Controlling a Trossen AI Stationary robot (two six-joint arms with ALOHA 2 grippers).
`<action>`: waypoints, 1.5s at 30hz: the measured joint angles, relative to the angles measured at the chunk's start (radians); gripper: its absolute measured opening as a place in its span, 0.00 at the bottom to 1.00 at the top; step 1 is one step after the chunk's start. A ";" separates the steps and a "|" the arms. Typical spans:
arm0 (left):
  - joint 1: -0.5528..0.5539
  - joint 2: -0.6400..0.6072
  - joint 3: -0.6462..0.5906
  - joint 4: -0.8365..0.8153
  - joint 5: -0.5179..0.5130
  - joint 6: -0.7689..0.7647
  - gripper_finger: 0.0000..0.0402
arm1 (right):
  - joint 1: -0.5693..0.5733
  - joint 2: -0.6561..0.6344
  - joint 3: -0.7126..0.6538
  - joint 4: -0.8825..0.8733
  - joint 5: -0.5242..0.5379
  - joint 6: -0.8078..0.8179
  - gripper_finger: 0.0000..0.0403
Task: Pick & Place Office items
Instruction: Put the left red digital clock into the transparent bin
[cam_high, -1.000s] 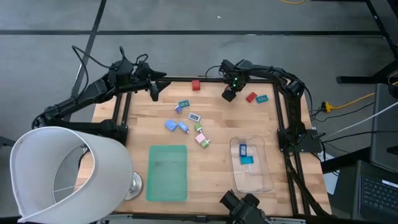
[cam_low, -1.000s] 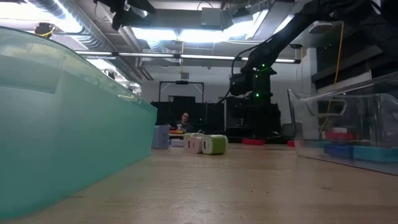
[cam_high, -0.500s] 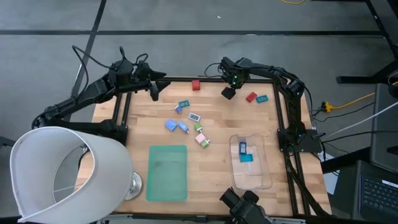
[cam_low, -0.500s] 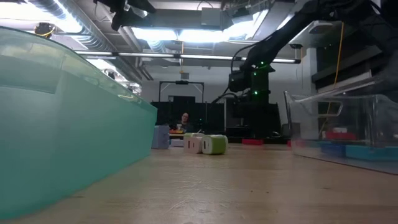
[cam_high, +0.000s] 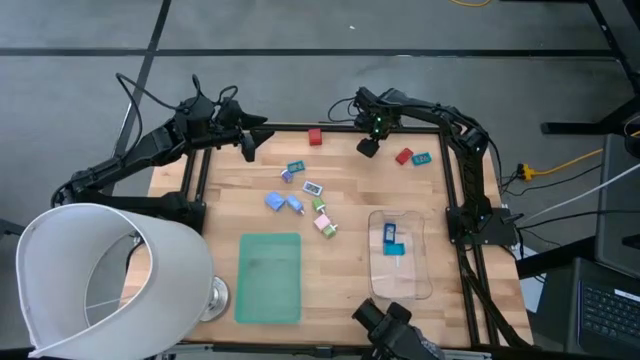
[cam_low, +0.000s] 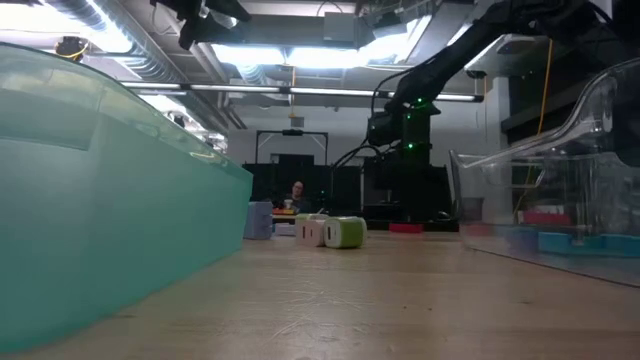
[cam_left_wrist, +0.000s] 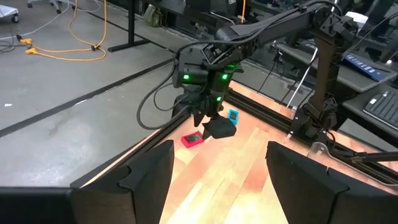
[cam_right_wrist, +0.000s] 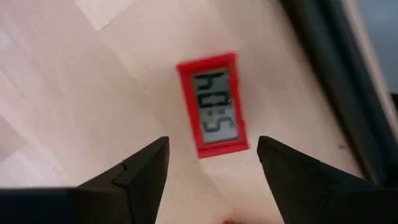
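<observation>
Wooden table (cam_high: 340, 215) scattered with office items (cam_high: 303, 195), grey floor (cam_high: 300, 25) around

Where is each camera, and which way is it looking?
High view: above the table, looking straight down; both arms show, with the mat and tray.
Low view: at table-top height, looking level across; the right arm comes down at the back.
Left wrist view: on the left arm, looking past its open fingers at the right gripper.
Right wrist view: on the right arm, looking down past its open fingers at a red piece.
Shared: the high and left wrist views both show the right gripper.
</observation>
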 joint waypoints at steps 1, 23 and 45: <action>0.000 0.000 0.000 0.000 0.000 0.000 0.62 | 0.004 0.005 0.000 0.005 0.000 0.000 0.63; 0.000 0.000 0.000 -0.045 -0.012 -0.018 0.62 | 0.003 0.063 -0.005 0.021 -0.060 -0.056 0.55; 0.000 0.000 0.000 -0.066 -0.022 -0.019 0.62 | 0.008 0.119 0.266 -0.172 -0.131 0.064 0.22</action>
